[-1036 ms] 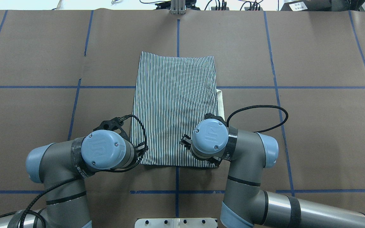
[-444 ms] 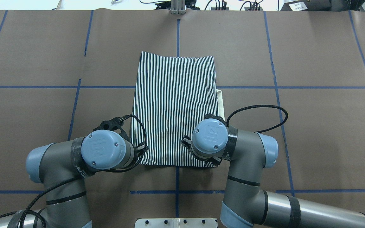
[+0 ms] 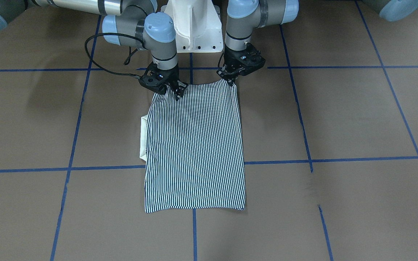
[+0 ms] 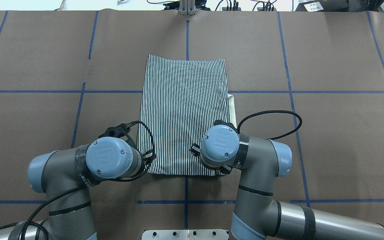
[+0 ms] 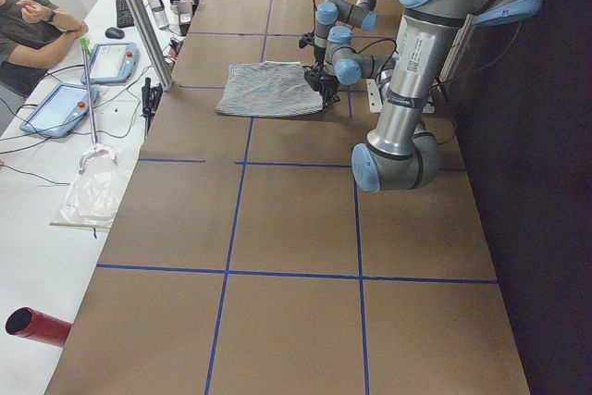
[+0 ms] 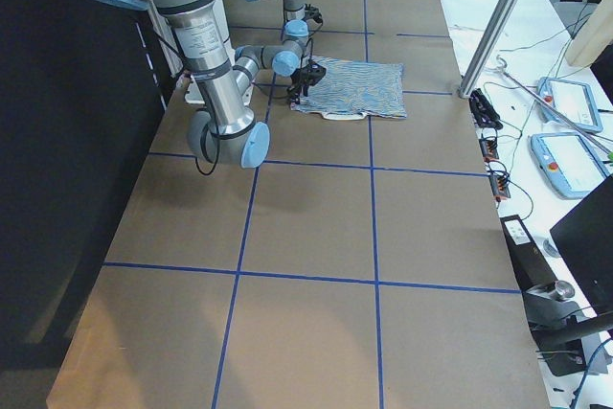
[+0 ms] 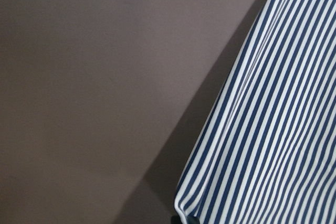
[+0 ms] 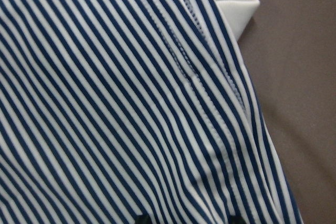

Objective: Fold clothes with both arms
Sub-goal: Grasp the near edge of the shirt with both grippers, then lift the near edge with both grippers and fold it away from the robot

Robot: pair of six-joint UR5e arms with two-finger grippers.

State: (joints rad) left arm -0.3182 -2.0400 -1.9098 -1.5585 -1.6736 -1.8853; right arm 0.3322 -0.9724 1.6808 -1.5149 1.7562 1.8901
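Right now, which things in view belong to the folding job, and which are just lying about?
Job: polo shirt; left gripper, pinching a near corner, and right gripper, closing on the other.
Lying about, on the side bench: pendants, plastic bag, red tube.

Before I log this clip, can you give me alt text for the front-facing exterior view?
A folded navy-and-white striped polo shirt lies on a brown table marked with blue tape lines, cream collar peeking out on the view's left. The left gripper pinches one robot-side corner of it, and the right gripper is closing on the other.
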